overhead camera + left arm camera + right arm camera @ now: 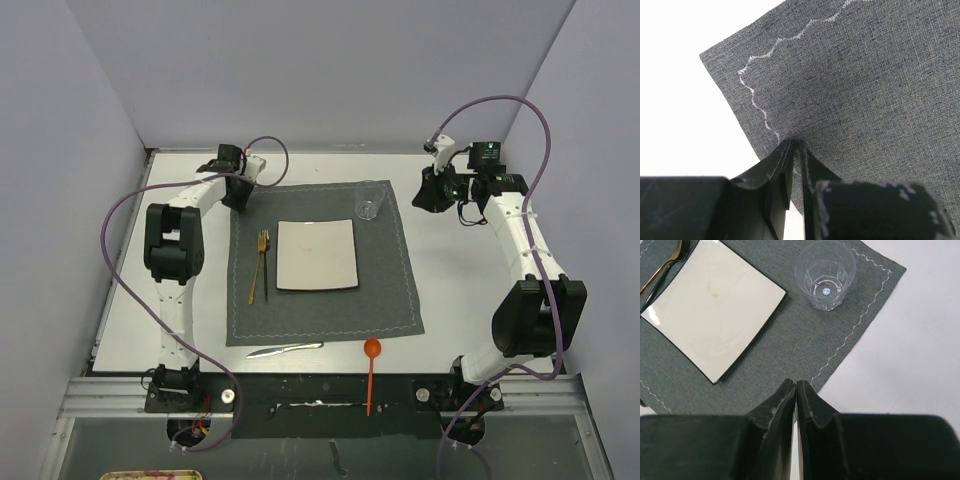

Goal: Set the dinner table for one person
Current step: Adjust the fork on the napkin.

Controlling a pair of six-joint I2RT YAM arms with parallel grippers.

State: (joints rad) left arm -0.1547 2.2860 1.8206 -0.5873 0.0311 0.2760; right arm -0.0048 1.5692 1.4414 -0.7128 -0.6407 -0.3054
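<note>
A dark grey placemat [320, 310] lies in the middle of the white dinner table [460, 280]. On it sit a square off-white plate [316, 255], a gold fork [259, 265] left of the plate, and a clear glass [368, 203] at the back right. My left gripper [238, 195] is at the mat's back left corner. In the left wrist view it [796, 142] is shut on the placemat [865, 75], with cloth flat under the fingers. My right gripper [428, 193] hangs shut and empty; the right wrist view shows it [796, 384] above the mat's right edge [790, 340], near the glass [825, 275].
A silver knife [285, 350] lies on the table just in front of the mat. An orange-headed spoon [371, 370] lies at the near edge, partly on the arms' base rail. A thin dark utensil [266, 270] lies beside the fork. Grey walls enclose the table on three sides.
</note>
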